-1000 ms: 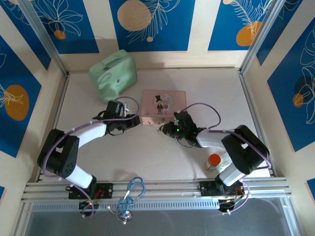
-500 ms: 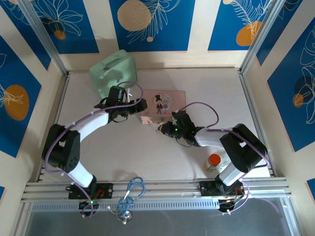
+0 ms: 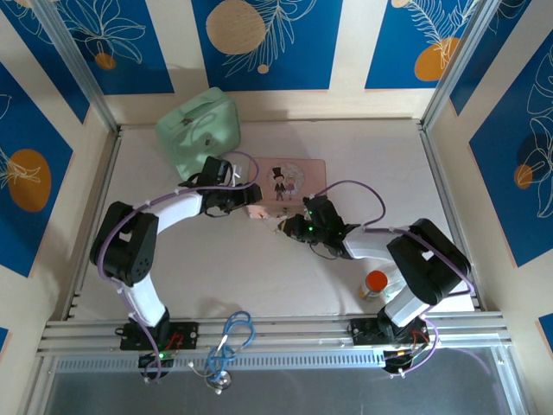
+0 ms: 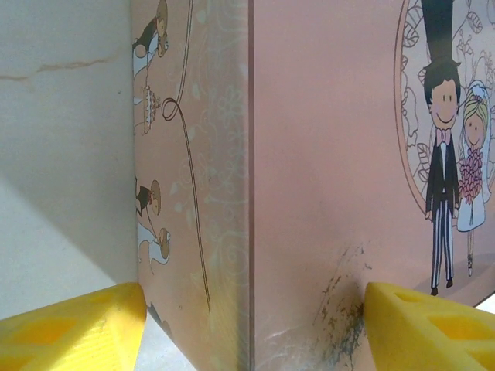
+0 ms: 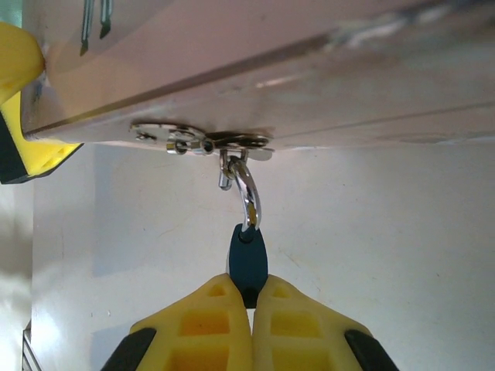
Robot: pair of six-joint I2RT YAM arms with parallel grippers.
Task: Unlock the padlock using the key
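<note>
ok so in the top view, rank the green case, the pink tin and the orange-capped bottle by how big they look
1. green case, the largest
2. pink tin, somewhat smaller
3. orange-capped bottle, by far the smallest; the right arm hides part of it

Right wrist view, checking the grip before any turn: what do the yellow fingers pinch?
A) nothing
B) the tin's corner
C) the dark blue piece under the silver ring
C: the right gripper is shut on the dark blue piece hanging from the silver ring.
</note>
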